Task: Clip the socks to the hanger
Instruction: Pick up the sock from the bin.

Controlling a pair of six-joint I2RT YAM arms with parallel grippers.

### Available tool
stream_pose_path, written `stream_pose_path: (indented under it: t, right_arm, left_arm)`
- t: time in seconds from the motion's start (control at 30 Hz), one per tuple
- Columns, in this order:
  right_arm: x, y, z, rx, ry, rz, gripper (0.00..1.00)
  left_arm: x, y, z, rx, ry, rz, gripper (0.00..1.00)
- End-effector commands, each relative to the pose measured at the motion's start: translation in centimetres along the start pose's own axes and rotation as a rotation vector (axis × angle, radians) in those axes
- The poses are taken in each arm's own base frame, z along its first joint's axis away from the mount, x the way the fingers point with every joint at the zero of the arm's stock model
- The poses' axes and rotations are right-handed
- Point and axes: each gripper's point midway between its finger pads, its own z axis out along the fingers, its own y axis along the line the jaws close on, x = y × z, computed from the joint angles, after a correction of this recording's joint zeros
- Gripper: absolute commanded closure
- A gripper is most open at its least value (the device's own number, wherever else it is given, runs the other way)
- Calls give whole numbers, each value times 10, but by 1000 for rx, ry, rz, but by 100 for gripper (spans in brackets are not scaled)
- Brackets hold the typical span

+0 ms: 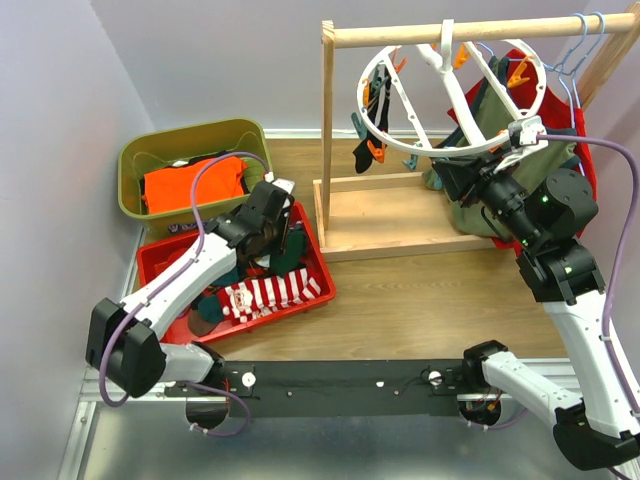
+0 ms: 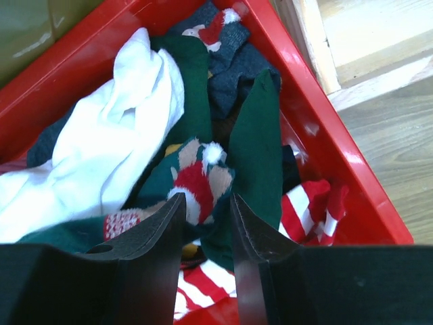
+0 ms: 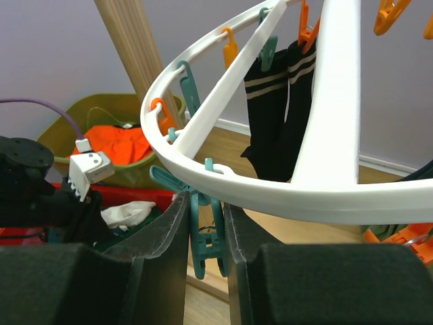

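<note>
Red plastic bin (image 2: 325,115) is holding the socks (image 2: 257,135) in a tangled heap, and the left gripper (image 2: 206,203), jaws apart, is hanging just above them, so it could be grabbing two at once. The right gripper (image 3: 205,203) looks to be pinching a teal clip (image 3: 203,250) on the white hanger (image 3: 270,196); the ring could be swinging away. The wooden bench (image 1: 420,310) is sitting between pale purple walls (image 1: 200,60).

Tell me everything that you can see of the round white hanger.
The hanger is a large white ring of smooth plastic, with flat spokes and a top hook over the wooden rod. It hangs tilted. Orange and teal clips dangle from its rim, and two of them hold a pair of black socks with pale stripes. The right gripper is closed on one teal clip under the near rim.
</note>
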Motion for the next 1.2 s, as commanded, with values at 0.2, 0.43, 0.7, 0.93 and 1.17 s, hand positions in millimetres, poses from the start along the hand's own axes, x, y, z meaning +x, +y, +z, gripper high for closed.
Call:
stream_pose_path:
  t: [0.2,0.43,0.7,0.93,1.17]
  right_arm:
    - [6,5,-7,-20,30,6,85]
    - [6,5,-6,-20,33,7,85]
    - [2,9,-5,-36,21,14,85]
    - [-4,13,-4,-56,4,29,85]
    - [-9,18,-2,-79,-14,43,85]
  left_arm:
    - [-22,-5,15,14,-26,64,60]
    - [-33,4,4,-39,-66,49,100]
    - [-115,2,-87,13,-382,-9,100]
    - [-179,-63,-191,410,-673,56,100]
    - [-187,-145,-229,740,-757,112,100]
